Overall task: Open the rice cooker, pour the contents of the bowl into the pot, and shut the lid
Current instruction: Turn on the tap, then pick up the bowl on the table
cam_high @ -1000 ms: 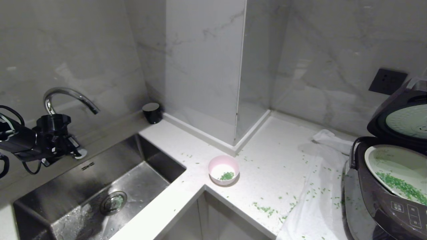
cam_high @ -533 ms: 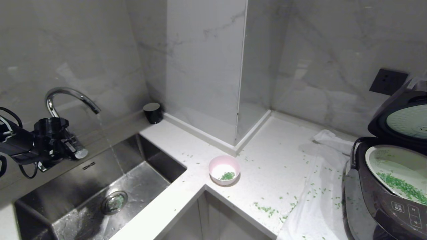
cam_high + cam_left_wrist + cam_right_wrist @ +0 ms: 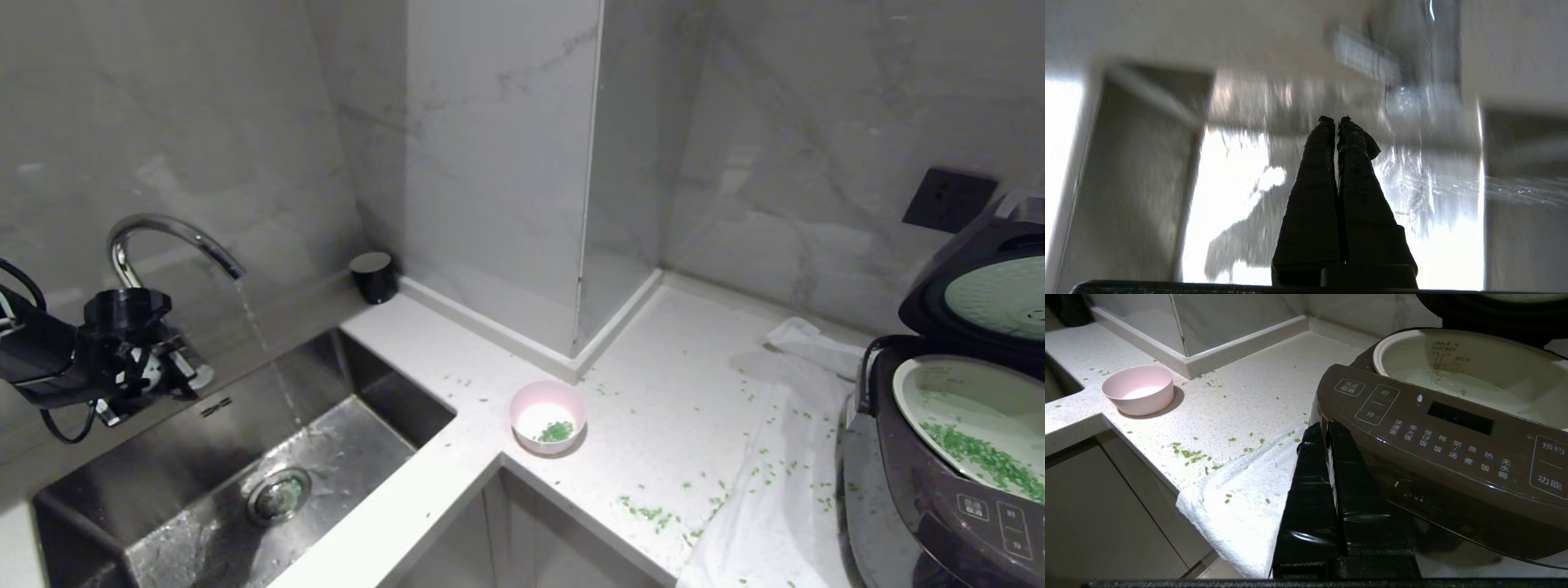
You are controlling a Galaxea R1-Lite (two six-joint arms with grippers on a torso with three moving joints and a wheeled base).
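Water now runs in a thin stream from the faucet (image 3: 175, 237) into the sink (image 3: 245, 482), where a second ago the spout was dry, and the left claw (image 3: 167, 365) has drawn slightly back and down from the tap lever, its fingers pressed together on nothing. The right claw (image 3: 1323, 430), also pressed together and empty, hangs well above the worktop in front of the rice cooker (image 3: 947, 457). The cooker stands at the right end of the worktop (image 3: 669, 392) on a white towel (image 3: 775, 506), its lid (image 3: 980, 286) raised and the pot (image 3: 971, 416) inside holding a drift of green grains (image 3: 988, 461). Many more grains lie scattered over the worktop and towel. The bowl (image 3: 549, 415) sits upright near the worktop's inner corner beside the sink, a small clump of grains left in it, well apart from the left claw and some way from the right one. The risk from here is that the lid gets closed with grains left in the bowl. A reach across the running stream could also wet the arm or splash the worktop. A careless grasp of the light bowl could tip it and add to the mess.
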